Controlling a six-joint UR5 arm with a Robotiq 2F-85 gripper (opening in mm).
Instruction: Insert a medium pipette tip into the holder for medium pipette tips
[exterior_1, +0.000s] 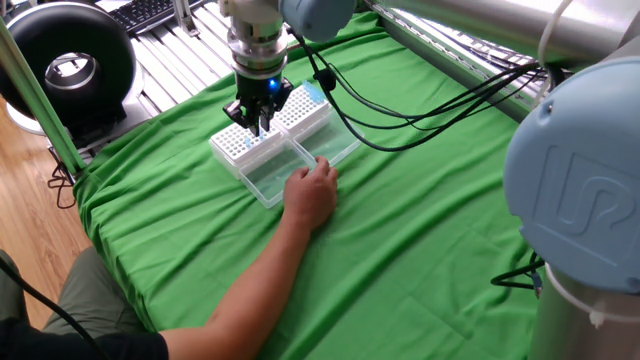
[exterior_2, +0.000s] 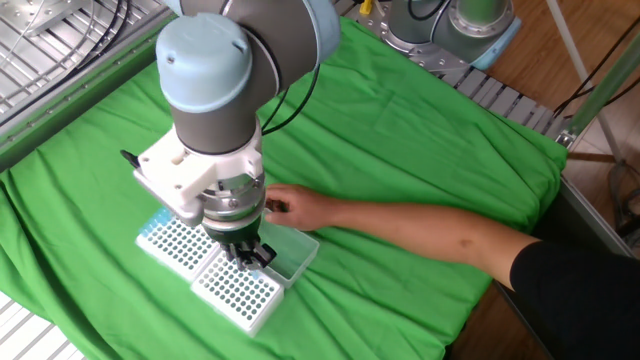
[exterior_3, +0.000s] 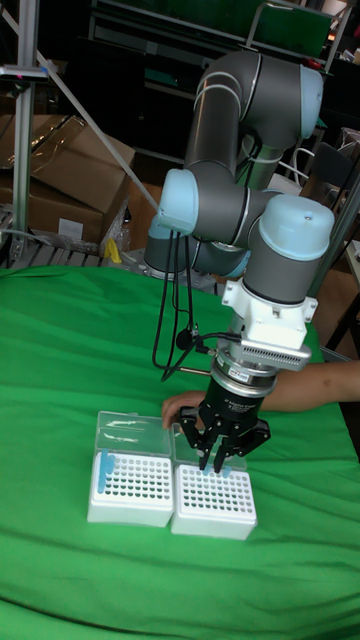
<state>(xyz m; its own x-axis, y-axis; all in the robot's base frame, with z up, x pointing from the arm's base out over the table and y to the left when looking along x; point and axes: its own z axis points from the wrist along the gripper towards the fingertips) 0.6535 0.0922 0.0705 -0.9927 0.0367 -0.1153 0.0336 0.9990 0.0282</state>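
Going left to right in the tall fixed view, a white rack with a clear lid hinged open behind it is seen on the green cloth; several blue tips stand at its left edge. Just to its right, and touching it, stands the second white rack, its top a grid of small holes. Which of the two is the taller cannot be told from these views.

Over the back edge of the second rack the gripper is held pointing straight down. Its fingers are drawn close together, with only a narrow gap at the tips. A small blue tip is seen just beside the fingertips, but whether it is gripped cannot be told.

Just to the left, a person's hand is laid on the clear lids behind the gripper, with the forearm reaching in from the right edge.

In one fixed view the gripper is seen between the two racks' tops, and the hand rests on the lids.
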